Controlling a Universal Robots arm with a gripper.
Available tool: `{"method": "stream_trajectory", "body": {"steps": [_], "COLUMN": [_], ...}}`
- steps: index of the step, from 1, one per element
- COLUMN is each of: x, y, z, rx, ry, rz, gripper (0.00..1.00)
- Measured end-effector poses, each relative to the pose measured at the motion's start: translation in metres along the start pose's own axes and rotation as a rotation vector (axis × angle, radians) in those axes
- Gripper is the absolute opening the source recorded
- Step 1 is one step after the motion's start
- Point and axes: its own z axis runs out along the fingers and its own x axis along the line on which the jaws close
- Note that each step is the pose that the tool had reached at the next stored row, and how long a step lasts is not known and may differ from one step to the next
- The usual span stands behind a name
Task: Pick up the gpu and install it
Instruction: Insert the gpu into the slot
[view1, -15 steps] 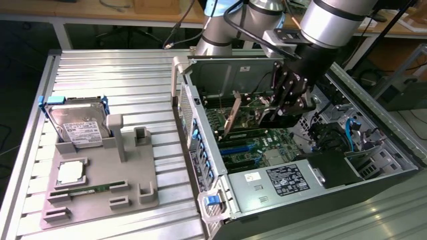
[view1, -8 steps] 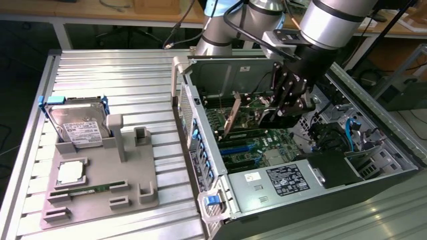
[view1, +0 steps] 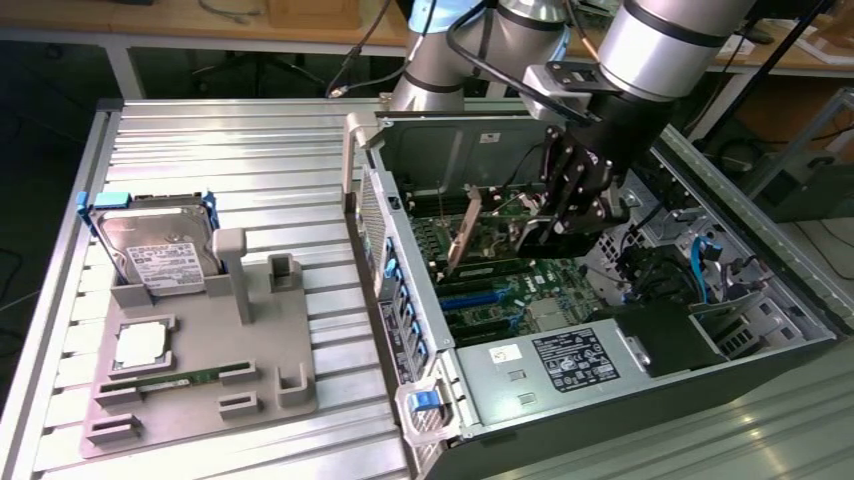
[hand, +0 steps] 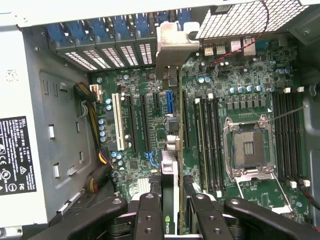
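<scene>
Gpu (hand: 170, 175), one thin card seen edge-on with a silvery bracket (hand: 176, 42) at its far end, sits pinched between the gripper (hand: 172, 212) fingers, held upright inside the open computer case (view1: 747, 330) just above the motherboard (hand: 135, 125). Away from the gripper, on the grey fixture tray (view1: 200, 400), lie one hard drive (view1: 158, 250), one processor (view1: 140, 345) and one green memory stick (view1: 174, 380).

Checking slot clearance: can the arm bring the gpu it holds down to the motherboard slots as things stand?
Probably yes: the gripper holds the gpu edge-on above the motherboard, inside the open case, with no cables seen crossing below it.
</scene>
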Motion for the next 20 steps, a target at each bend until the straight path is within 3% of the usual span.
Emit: {"method": "stream_trajectory", "body": {"steps": [20], "x": [0.0000], "y": [-0.0002], "z": [0.0046], "rx": [0.0001], "ry": [0.0000], "rz": [0.000], "gripper": [0.27]}}
